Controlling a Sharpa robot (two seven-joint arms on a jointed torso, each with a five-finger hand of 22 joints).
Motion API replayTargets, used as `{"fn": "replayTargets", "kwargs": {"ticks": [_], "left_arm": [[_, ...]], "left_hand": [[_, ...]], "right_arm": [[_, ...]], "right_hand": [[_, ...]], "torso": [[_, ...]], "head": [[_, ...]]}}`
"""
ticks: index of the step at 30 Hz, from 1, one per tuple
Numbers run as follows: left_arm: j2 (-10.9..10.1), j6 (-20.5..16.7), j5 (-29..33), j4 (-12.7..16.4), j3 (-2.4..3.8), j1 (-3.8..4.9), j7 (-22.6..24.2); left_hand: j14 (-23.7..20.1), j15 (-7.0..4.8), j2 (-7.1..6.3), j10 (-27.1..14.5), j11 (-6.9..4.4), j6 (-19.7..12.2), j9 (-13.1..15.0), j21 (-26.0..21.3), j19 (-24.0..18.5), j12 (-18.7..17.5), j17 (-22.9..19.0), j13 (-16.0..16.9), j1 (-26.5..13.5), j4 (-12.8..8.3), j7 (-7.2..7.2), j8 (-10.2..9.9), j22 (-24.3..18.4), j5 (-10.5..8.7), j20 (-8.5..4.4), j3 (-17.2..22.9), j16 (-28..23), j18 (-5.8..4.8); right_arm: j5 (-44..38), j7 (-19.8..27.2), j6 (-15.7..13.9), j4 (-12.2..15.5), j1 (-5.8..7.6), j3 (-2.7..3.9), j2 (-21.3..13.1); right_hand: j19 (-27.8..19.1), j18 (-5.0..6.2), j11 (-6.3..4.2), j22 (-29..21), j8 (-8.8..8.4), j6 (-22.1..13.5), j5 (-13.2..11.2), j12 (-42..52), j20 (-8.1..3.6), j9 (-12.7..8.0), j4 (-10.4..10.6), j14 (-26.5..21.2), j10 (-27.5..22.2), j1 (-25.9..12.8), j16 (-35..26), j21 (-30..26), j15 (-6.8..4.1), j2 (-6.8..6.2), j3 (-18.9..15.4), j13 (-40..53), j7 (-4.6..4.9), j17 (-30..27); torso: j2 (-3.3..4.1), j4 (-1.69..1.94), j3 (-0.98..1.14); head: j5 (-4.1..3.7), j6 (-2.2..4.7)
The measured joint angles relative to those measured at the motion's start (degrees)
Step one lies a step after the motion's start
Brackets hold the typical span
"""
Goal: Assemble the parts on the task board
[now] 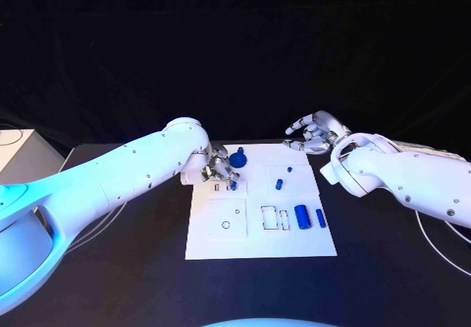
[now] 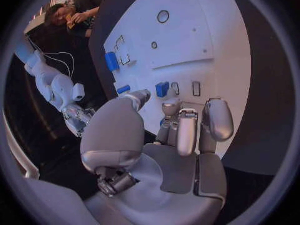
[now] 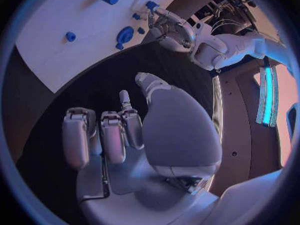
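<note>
The white task board (image 1: 260,238) lies mid-table. My left hand (image 1: 217,172) hovers over its far left part with fingers apart and nothing in them. A small blue block (image 1: 233,184) (image 2: 162,89) stands just past its fingertips, beside two empty slots. A round blue part (image 1: 239,158) (image 3: 125,34) sits at the board's far edge. Two small blue pieces (image 1: 290,168) (image 1: 280,182) lie right of centre. Two blue cylinders (image 1: 302,216) (image 1: 320,218) lie on the near right. My right hand (image 1: 314,134) (image 3: 125,135) hangs beyond the far right corner, fingers loosely bent, holding nothing.
The near left of the board has a square plate with round holes (image 1: 226,225) (image 2: 163,16). Rectangular cut-outs (image 1: 269,216) sit beside the cylinders. A pale box (image 1: 24,153) stands at the table's far left. Black tabletop (image 1: 373,272) surrounds the board.
</note>
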Motion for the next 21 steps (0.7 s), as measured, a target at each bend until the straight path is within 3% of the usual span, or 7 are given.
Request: {"fn": "replayTargets", "kwargs": {"ticks": [21], "left_arm": [[1.1, 0.7, 1.0, -2.1, -0.14, -0.33, -0.1]], "left_hand": [[0.0, 0.0, 0.47, 0.0, 0.0, 0.0, 0.9, 0.2, 0.0, 0.0, 0.0, 0.3, 1.2, -0.1, 0.0, 0.8, 0.5, 0.0, 0.0, 1.1, 0.0, 0.0]], "right_arm": [[0.0, -0.1, 0.2, 0.1, 0.0, 0.0, 0.4]], "right_hand": [[0.0, 0.0, 0.0, 0.0, 0.0, 0.0, 0.2, 0.0, 0.0, 0.0, 0.2, 0.0, 0.0, 0.0, 0.0, 0.0, 0.0, 0.0, 0.2, 0.0, 0.0, 0.0]], "torso": [[0.05, 0.05, -0.01]], "head": [[-0.29, -0.29]]}}
